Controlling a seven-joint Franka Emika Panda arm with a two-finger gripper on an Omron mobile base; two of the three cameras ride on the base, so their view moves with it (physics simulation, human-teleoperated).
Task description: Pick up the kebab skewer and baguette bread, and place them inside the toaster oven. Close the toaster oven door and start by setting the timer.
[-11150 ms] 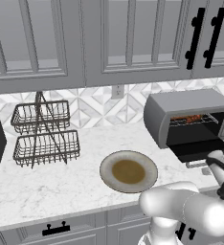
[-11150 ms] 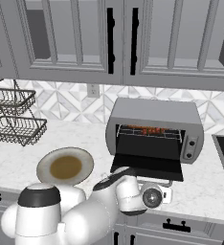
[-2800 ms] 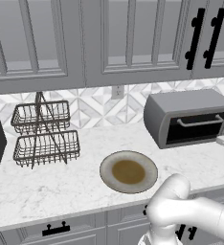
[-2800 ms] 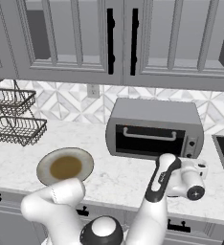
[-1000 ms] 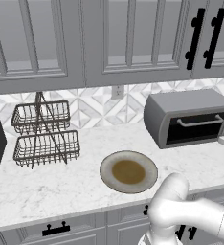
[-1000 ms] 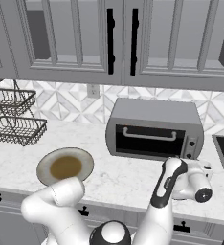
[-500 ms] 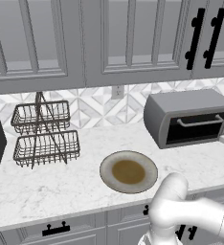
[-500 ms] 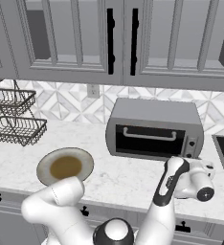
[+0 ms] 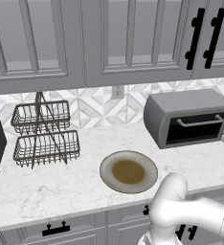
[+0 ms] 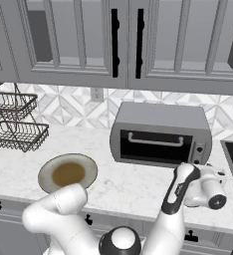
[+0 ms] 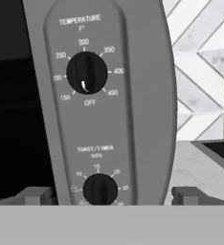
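Two knobs (image 11: 87, 72) on toaster oven (image 10: 161, 133), hand view.

I see the toaster oven (image 9: 190, 117) on the counter (image 9: 61, 189), its door (image 9: 196, 128) shut. A round plate (image 9: 128, 171) sits near it.

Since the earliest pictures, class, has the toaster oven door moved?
Yes. The toaster oven door has swung up from lying open and now stands shut against the toaster oven.

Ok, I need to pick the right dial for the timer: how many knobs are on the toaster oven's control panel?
2, both on the toaster oven panel in the hand view: the temperature knob near the top, and the toast/timer knob below it, between the open gripper fingertips. Anything lower is cut off.
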